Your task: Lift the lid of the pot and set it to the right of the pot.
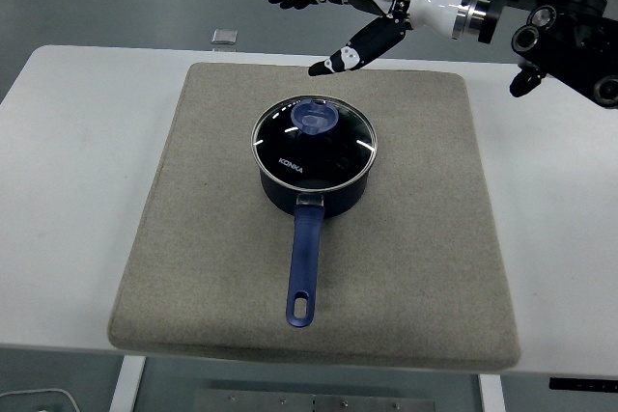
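White counter (77,190) is covered by a grey mat (193,238). Lidded pot (314,173) is centred there. Right hand (348,7) is held above, fingers spread, nothing grasped.

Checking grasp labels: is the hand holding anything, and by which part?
Nothing. The right hand is open in the air; the lid sits untouched on the pot.

right hand (359,9) outstretched, fingers spread, palm down

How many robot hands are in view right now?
1. The right robot hand is above the far edge of the grey mat, fingers spread, beyond the pot lid, holding nothing. The left one is out of view.
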You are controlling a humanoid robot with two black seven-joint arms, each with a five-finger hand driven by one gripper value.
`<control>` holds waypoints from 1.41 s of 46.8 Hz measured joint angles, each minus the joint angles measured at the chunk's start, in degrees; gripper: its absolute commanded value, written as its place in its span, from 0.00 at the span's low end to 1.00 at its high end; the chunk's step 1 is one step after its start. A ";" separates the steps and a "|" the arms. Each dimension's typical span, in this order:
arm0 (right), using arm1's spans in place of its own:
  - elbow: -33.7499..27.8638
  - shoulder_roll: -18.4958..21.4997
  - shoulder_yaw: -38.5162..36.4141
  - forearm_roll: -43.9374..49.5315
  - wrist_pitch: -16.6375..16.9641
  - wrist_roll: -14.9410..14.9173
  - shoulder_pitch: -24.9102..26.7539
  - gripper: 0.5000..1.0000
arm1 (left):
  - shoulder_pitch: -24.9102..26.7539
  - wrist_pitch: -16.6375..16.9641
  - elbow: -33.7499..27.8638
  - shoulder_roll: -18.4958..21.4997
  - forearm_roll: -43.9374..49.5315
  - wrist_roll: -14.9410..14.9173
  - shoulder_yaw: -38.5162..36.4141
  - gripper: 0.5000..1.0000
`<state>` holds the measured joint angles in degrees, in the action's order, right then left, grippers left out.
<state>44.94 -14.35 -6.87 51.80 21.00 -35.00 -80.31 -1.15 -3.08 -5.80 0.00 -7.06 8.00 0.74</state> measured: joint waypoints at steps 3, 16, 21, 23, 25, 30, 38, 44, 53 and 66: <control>0.92 0.20 0.03 1.15 -0.26 0.00 0.17 0.80 | 0.00 0.00 0.00 0.00 0.00 0.00 0.00 1.00; 3.62 0.47 0.27 5.15 -1.24 0.00 1.14 0.80 | 0.01 0.00 0.00 0.00 0.00 0.00 0.00 1.00; 3.75 0.60 0.16 7.64 -1.80 0.00 1.59 0.80 | 0.00 0.00 0.00 0.00 0.00 0.00 -0.01 1.00; 3.79 0.66 0.15 8.42 -1.90 0.00 1.63 0.80 | 0.00 0.00 0.00 0.00 0.01 0.00 0.01 1.00; 3.83 0.71 0.15 9.26 -2.03 0.00 1.68 0.80 | 0.00 0.00 0.00 0.00 0.01 0.00 0.00 1.00; 3.85 0.88 0.23 12.27 -2.64 0.00 1.93 0.80 | 0.01 0.00 0.00 0.00 0.03 0.00 0.01 1.00; 3.84 0.88 0.23 16.39 -3.27 0.00 2.53 0.80 | 0.00 0.00 0.00 0.00 0.03 0.00 0.01 1.00; 3.83 1.09 0.31 16.96 -3.49 0.00 2.60 0.80 | 0.00 0.00 0.00 0.00 0.03 0.00 0.04 1.00; 3.74 1.63 0.37 20.68 -5.11 0.00 3.41 0.80 | 0.00 0.00 0.00 0.00 0.03 0.00 0.02 1.00; 3.70 1.70 0.43 21.50 -5.61 0.00 3.53 0.80 | 0.00 0.00 0.00 0.00 0.02 0.00 -0.01 1.00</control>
<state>48.64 -12.65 -6.44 73.30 15.39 -35.00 -76.78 -1.14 -3.08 -5.80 0.00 -7.03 8.00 0.72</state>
